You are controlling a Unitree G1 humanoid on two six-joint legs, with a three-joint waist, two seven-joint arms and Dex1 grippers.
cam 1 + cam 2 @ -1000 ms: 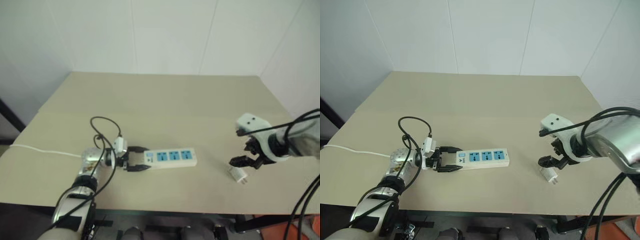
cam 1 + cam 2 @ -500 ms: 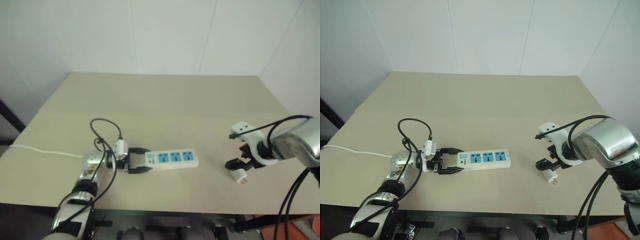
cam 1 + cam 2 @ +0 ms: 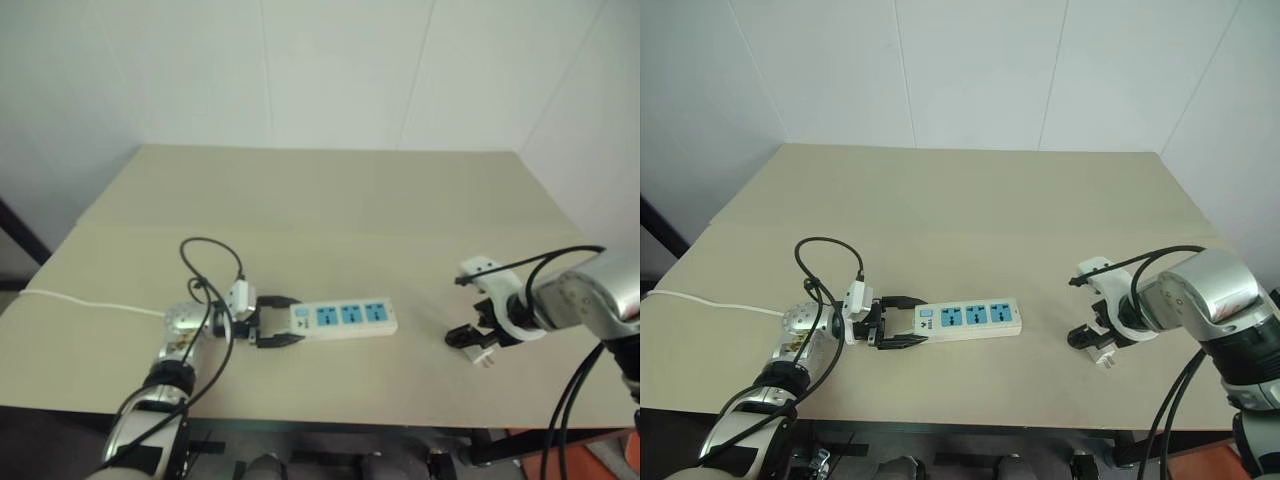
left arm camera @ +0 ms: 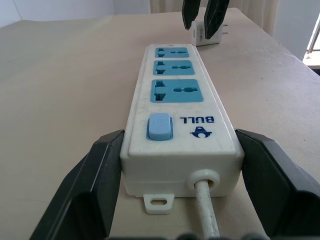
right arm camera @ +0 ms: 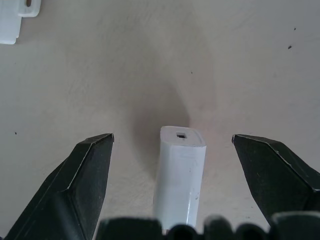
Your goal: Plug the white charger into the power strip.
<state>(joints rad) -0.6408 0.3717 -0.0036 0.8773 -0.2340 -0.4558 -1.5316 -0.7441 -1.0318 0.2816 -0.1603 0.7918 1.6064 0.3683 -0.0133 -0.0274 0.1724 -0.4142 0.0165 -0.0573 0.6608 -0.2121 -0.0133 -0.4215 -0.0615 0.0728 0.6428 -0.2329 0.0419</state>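
Black fingers of our right hand [image 5: 165, 150] stand spread wide, one to each side of the white charger [image 5: 179, 175], with bare tabletop [image 5: 150, 60] showing in both gaps, so nothing is pinched yet. From the wrist, the charger lies on its side between the fingers, its long axis running along the line the hand points, its port end away from the wrist; we judge the coming close should meet its two long flanks squarely. In the head views it rests near the front right of the tabletop, well apart from the power strip [image 3: 968, 319], so our right hand is far the nearer one. Our left hand [image 4: 167, 170] brackets the switch end of the strip, fingers parted beside its two long sides; whether they actually press it we cannot tell. The strip's long axis runs left to right, its sockets facing up, the thin cord [image 4: 207, 215] leaving toward the left wrist.
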